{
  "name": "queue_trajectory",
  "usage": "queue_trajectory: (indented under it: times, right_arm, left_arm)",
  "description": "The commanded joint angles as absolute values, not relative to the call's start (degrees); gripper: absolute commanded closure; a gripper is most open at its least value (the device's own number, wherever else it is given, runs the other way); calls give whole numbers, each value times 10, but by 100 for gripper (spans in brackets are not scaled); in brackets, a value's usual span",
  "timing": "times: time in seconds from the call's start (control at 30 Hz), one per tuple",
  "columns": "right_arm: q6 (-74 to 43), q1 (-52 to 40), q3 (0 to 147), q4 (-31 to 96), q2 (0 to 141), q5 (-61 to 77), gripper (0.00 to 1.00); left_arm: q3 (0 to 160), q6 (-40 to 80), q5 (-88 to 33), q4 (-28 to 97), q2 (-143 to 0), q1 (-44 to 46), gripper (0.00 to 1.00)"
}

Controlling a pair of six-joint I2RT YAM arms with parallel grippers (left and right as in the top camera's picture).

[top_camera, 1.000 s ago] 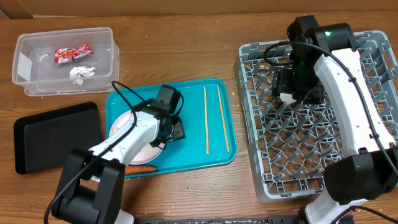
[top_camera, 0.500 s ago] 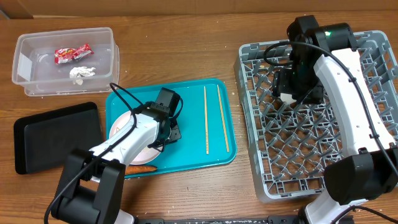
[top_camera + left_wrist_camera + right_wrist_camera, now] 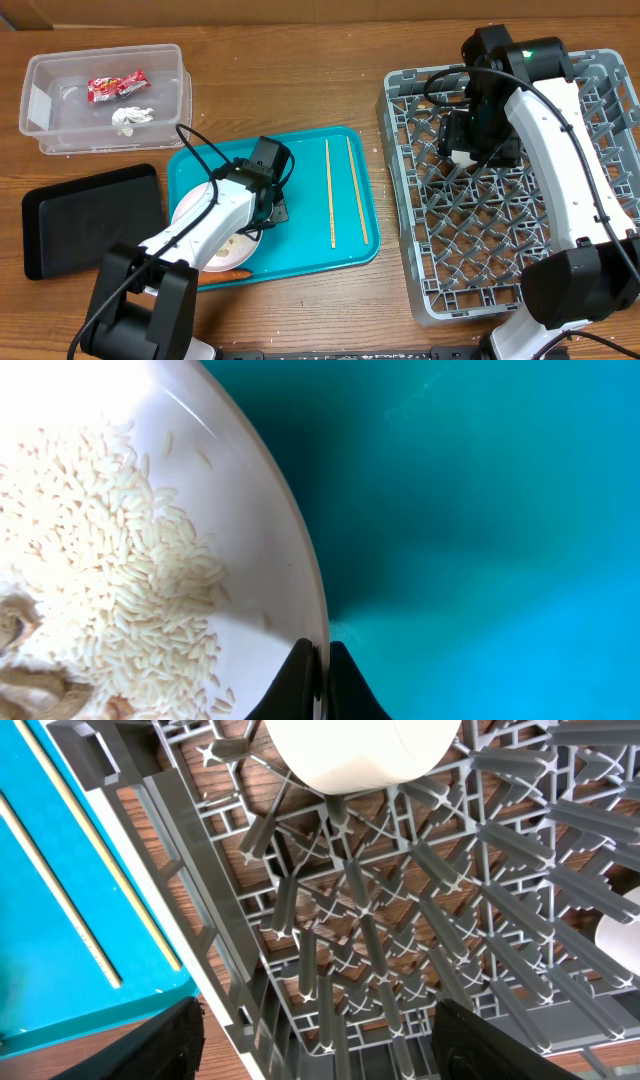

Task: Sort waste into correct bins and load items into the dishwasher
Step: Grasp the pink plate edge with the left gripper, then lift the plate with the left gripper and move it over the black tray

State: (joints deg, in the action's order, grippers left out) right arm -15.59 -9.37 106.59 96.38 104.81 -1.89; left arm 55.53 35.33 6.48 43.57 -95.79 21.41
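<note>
The pale plate [image 3: 195, 215] lies on the left half of the teal tray [image 3: 310, 250]. My left gripper [image 3: 268, 206] is shut on its right rim. In the left wrist view the two black fingertips pinch the plate [image 3: 265, 560] rim at my left gripper [image 3: 322, 672]. Rice grains [image 3: 110, 560] and pale scraps [image 3: 25, 685] lie on the plate. A carrot [image 3: 228, 272] lies by the tray's front edge. My right gripper [image 3: 470, 140] hangs open over the grey dish rack [image 3: 520, 230]. In the right wrist view my right gripper [image 3: 315, 1042] is empty, with a white bowl [image 3: 360, 750] in the rack [image 3: 380, 940] beyond it.
Two chopsticks [image 3: 330, 195] lie front to back on the teal tray's right half. The clear tub [image 3: 60, 125] at the back left holds a red wrapper [image 3: 116, 86] and a white tissue [image 3: 130, 117]. A black tray [image 3: 90, 215] sits left of the teal tray.
My left gripper has closed onto the plate's rim, and the teal tray with its chopsticks has shifted slightly left. The right arm has stayed still.
</note>
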Motion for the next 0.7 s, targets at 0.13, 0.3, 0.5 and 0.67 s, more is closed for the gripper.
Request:
queue_trajectory:
  times: [0.13, 0.3, 0.5, 0.67]
  right_arm:
    - [-149, -93, 1068, 966, 1044, -21, 25]
    - [-149, -93, 1068, 968, 1044, -21, 25]
    - [-149, -93, 1068, 968, 1044, -21, 25]
    - [-149, -93, 1068, 969, 1044, -21, 25]
  left_arm:
    - [635, 310, 66, 502, -963, 218, 96]
    - [678, 293, 76, 550, -963, 218, 96]
    - [730, 282, 102, 617, -963, 218, 96]
    - [755, 283, 115, 648, -963, 218, 96]
